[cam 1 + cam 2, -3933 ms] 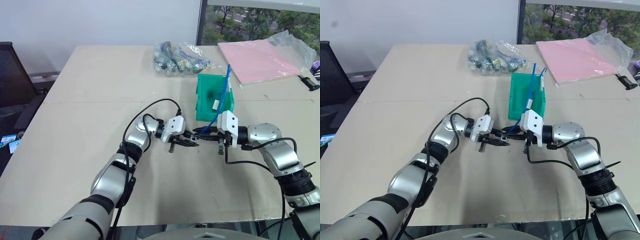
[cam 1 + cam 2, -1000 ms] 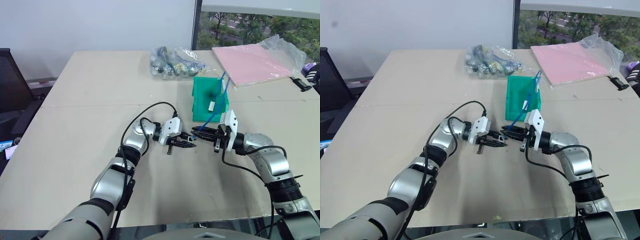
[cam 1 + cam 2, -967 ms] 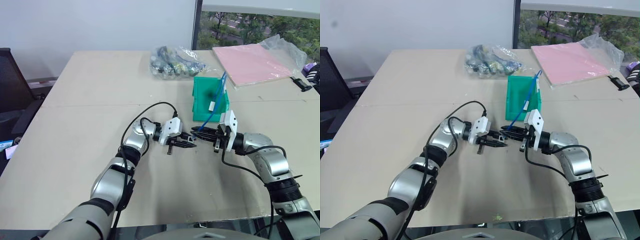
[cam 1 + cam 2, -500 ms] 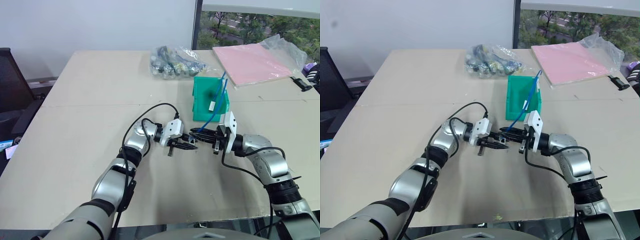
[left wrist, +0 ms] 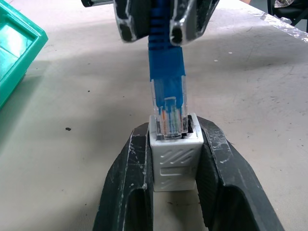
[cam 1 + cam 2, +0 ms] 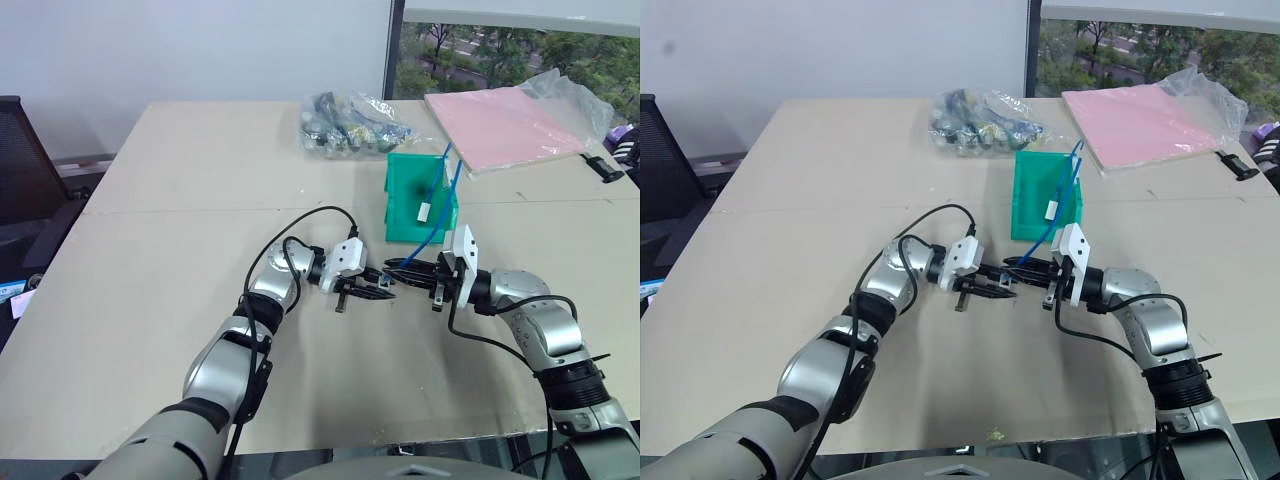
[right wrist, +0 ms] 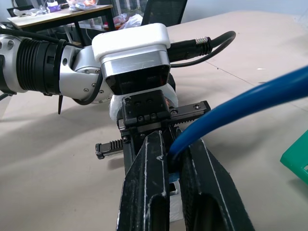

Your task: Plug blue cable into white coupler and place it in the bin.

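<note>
My left gripper (image 6: pixel 386 290) is shut on the white coupler (image 5: pixel 174 155), which sits upright between its two black fingers (image 5: pixel 130 183). The blue cable's clear plug (image 5: pixel 168 114) is just outside the coupler's socket opening. My right gripper (image 7: pixel 174 144) faces the left one and is shut on the blue cable (image 7: pixel 250 98) just behind that plug. From there the cable arcs up and back over the bin (image 6: pixel 403 195), its free end (image 6: pixel 427 211) hanging above it. The teal bin stands on the table just behind both grippers.
A clear bag of bundled cables (image 6: pixel 350 120) lies behind the bin. At the back right a pink flat pad (image 6: pixel 500 125) lies partly under a plastic bag (image 6: pixel 578 88). A black chair (image 6: pixel 20 150) stands past the table's left edge.
</note>
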Controlling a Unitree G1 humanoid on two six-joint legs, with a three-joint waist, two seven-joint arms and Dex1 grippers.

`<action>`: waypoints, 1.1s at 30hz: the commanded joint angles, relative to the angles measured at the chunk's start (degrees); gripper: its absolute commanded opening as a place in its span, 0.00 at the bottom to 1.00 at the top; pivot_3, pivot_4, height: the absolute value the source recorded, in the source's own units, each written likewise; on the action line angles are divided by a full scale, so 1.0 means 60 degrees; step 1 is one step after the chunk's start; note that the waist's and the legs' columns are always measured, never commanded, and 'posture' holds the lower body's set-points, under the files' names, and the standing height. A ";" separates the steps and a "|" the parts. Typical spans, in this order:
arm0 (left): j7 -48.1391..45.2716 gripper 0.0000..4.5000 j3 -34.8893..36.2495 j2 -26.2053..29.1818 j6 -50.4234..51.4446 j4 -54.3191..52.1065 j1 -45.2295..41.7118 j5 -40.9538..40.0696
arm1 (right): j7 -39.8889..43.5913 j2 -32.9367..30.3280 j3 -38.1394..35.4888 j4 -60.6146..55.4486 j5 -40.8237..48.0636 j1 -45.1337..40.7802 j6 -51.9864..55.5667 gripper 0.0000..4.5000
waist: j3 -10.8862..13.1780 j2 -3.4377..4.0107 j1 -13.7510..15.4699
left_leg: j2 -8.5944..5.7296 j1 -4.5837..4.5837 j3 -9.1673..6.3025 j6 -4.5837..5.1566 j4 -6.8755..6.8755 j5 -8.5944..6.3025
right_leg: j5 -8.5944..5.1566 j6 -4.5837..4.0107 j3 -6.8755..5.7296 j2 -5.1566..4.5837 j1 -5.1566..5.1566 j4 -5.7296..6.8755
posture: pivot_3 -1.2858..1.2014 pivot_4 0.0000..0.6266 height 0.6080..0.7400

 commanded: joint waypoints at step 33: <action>-0.0114 0.13 -0.0333 -0.0082 0.0361 -0.0140 0.0424 0.0295 | -0.0647 0.0102 0.1106 0.0581 -0.1941 0.0162 -0.0869 0.00 | -0.0003 0.0000 -0.0025 | 0.0004 0.0014 -0.0003 0.0000 0.0000 0.0000 | -0.0001 0.0000 0.0002 0.0006 0.0001 0.0011 | 0.52 0.24 0.91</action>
